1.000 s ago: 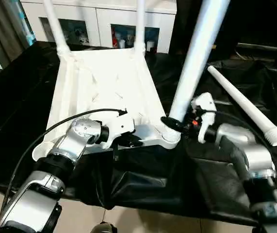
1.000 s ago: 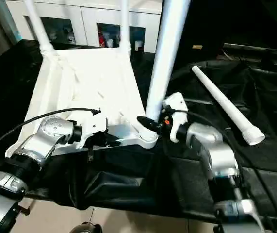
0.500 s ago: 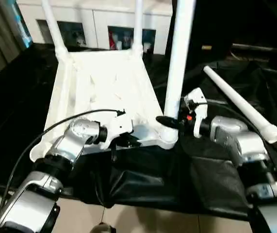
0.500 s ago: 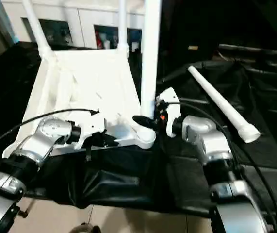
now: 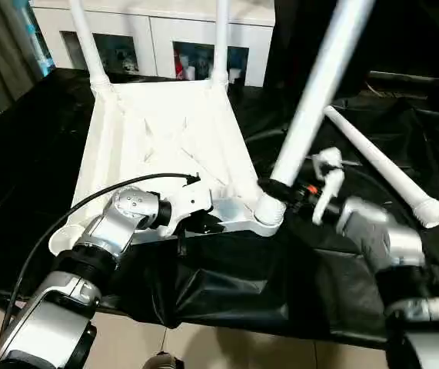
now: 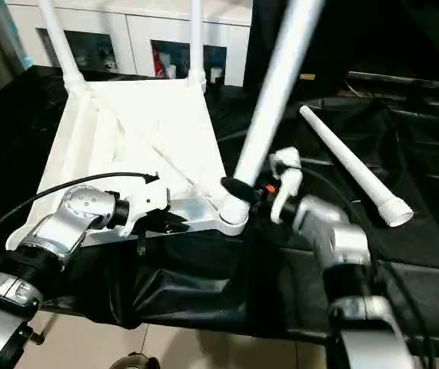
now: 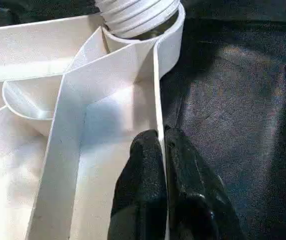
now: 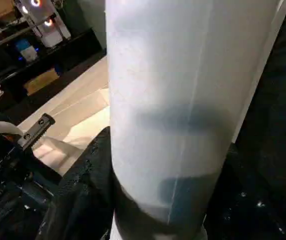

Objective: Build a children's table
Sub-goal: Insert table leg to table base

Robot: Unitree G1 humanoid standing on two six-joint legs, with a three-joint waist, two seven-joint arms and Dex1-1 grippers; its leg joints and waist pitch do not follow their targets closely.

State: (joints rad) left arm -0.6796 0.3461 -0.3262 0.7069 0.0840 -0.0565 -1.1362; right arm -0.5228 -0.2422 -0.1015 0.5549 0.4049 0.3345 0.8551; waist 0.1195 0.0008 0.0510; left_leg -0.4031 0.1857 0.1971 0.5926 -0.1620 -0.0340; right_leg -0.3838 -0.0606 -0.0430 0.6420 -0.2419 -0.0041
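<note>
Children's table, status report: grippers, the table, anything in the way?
Left gripper shut on the tabletop rim. Right gripper shut on a tilted leg at the near-right socket. Two far legs in; spare leg on the black cover. Nothing blocking.

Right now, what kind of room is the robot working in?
Probably an indoor workroom or lab. A big table with a black cover holds the upside-down white table, white cupboards with glass doors stand behind, and equipment with small lights sits nearby.

No text, label, brand or number can be read anywhere — nothing legible on any surface.
</note>
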